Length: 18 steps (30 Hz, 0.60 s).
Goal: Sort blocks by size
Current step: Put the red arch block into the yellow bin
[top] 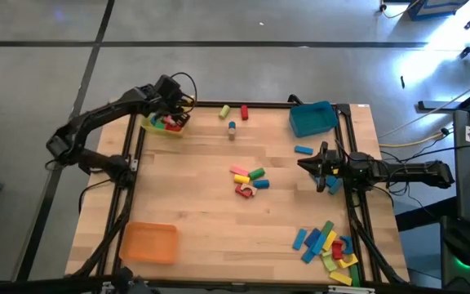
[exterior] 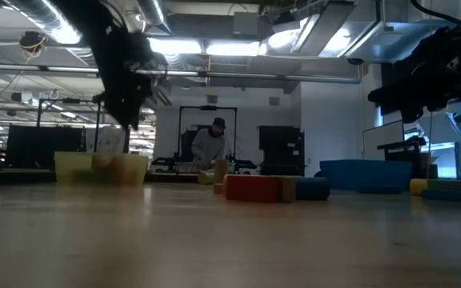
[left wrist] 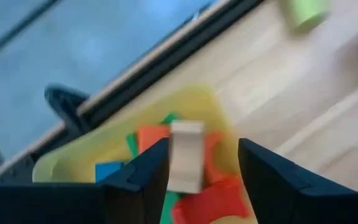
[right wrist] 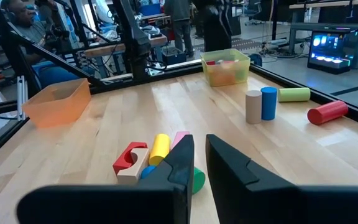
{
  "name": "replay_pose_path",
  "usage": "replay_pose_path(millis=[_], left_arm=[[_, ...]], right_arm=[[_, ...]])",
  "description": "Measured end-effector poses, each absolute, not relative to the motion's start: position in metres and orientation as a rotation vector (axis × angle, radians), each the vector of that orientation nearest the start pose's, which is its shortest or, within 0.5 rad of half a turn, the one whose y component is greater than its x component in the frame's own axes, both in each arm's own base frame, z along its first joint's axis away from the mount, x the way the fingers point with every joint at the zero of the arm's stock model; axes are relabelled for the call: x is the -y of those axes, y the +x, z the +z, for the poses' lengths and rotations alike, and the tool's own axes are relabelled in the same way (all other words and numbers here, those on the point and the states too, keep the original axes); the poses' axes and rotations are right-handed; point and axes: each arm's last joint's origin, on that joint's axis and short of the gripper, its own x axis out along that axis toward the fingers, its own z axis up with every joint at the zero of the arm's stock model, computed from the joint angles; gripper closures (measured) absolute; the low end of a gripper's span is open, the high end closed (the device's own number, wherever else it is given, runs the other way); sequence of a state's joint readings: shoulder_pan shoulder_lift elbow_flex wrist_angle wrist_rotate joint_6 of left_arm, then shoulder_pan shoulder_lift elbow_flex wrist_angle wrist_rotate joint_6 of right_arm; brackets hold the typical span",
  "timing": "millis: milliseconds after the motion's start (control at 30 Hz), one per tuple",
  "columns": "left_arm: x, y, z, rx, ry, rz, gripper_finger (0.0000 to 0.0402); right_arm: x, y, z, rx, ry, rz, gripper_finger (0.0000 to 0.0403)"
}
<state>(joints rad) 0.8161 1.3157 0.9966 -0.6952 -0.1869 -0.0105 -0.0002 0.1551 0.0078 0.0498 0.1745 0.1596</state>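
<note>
Two dark jointed arms work over a pale wooden plank desk (top: 219, 196) framed by black rails, in a workshop with a grey floor and strip lights. Three smooth plastic trays sit at its corners: a blue tray (top: 312, 118), an orange tray (top: 148, 242) and a translucent yellow tray (top: 166, 124). The left tool (left wrist: 201, 165) hangs over the yellow tray with its fingers spread, and a pale rectangular block (left wrist: 186, 155) sits between them above the red, green and blue blocks (left wrist: 213, 196) inside; only the left wrist view shows this, and contact cannot be told. The right tool (right wrist: 199, 155) hovers near the desk's right edge, fingers nearly together, holding nothing. Mid-desk lies a cluster of small blocks (top: 248, 181); flat blue and yellow bars (top: 326, 245) crowd the near right corner; cylinders (right wrist: 260, 104) stand near the yellow tray. The low and right wrist views show people beyond the desk.
</note>
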Motion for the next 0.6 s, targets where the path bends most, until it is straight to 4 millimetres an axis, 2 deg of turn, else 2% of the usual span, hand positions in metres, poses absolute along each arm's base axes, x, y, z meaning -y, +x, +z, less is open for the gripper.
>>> replay_pose_path(millis=[267,467,600], left_arm=[[-0.135,0.196,0.296,-0.777,-0.196,0.688,0.0239],[-0.093,0.227,0.303,-0.671,-0.098,0.490,0.0241],[-0.068,0.247,0.299,-0.588,-0.059,0.381,0.0243]], right_arm=[[0.005,0.106,0.158,-0.083,0.151,-0.181,0.0357],[0.005,0.106,0.158,-0.083,0.152,-0.173,0.0357],[0.005,0.106,0.159,-0.081,0.152,-0.172,0.0357]])
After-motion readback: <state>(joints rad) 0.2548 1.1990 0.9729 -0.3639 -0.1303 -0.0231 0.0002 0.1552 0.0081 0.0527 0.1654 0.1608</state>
